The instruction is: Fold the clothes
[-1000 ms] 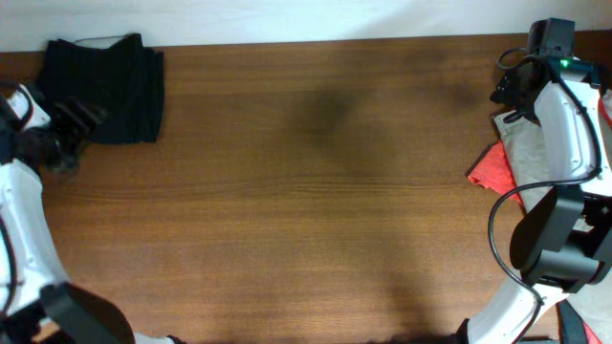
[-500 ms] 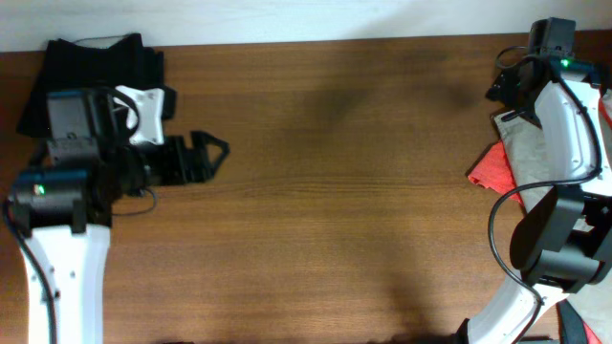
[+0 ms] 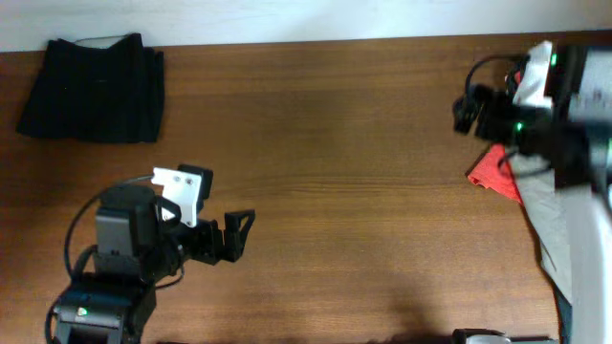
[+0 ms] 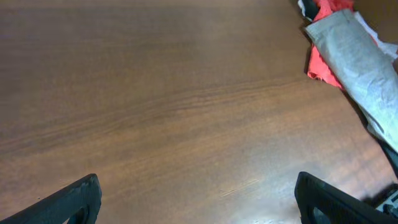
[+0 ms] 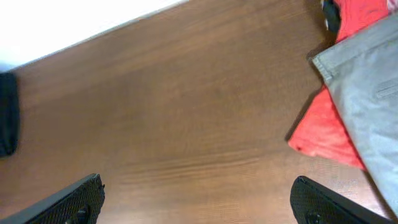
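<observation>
The folded black garment [image 3: 93, 88] lies at the far left corner of the table, free of both grippers; its edge shows in the right wrist view [image 5: 7, 114]. My left gripper [image 3: 239, 235] is open and empty over bare wood at the front left. My right gripper [image 3: 466, 112] is open and empty at the right, just left of the pile. The pile holds khaki-grey trousers [image 3: 545, 205] over a red garment [image 3: 494, 168]. Both show in the left wrist view [image 4: 357, 53] [image 4: 318, 62] and in the right wrist view [image 5: 367, 93] [image 5: 323, 130].
The brown wooden table [image 3: 335, 172] spans the view, with a white wall along its far edge [image 5: 74, 22]. The right arm's body covers part of the pile at the right edge.
My left arm has let go of the black garment and swung down to the front left. My right arm has swung left and turned over the pile's edge.
</observation>
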Controlling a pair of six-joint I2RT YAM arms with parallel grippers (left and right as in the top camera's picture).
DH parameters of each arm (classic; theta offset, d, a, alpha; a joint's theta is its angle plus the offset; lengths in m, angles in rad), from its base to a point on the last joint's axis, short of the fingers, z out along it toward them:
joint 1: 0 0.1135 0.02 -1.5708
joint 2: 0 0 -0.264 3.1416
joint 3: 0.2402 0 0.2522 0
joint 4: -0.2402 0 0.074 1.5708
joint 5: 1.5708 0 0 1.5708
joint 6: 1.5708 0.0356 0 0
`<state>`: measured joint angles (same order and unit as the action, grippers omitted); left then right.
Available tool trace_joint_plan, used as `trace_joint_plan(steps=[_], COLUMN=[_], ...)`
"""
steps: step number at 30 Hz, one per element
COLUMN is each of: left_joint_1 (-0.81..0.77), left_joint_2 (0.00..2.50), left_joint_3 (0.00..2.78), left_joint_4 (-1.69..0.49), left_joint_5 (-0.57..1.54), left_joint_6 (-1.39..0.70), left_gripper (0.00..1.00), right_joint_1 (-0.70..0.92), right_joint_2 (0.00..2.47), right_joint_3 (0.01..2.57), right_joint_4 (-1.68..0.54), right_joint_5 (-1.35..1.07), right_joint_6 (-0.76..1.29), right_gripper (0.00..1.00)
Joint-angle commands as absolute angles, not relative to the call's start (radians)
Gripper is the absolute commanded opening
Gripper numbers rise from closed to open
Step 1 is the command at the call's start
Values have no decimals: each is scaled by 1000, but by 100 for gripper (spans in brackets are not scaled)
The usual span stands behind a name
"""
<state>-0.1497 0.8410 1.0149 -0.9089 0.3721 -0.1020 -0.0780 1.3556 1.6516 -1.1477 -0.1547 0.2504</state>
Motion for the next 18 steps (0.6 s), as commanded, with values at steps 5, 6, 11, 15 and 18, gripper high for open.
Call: trace_joint_plan(steps=[5, 6, 11, 15, 18], left_joint_1=[-152, -152, -152, -152, -152], left_joint_2=[905, 929, 1044, 1106, 1142], left_joint_3=[962, 962, 962, 962, 962], left_joint_4=[-852, -825, -769, -771, -771], left_joint_5=[212, 212, 212, 212, 212], left_joint_6=[-122, -122, -122, -122, -122], left_gripper=[99, 99, 99, 99, 99], right_joint_1=[95, 95, 95, 95, 95], right_joint_2=[627, 550, 366, 368, 368], right_joint_3=[952, 896, 788, 788, 788], right_joint_4=[-700, -660, -647, -662, -662], right_joint_5=[44, 59, 65, 64, 65], right_joint_6=[240, 240, 240, 240, 240], right_gripper=[99, 99, 98, 99, 99])
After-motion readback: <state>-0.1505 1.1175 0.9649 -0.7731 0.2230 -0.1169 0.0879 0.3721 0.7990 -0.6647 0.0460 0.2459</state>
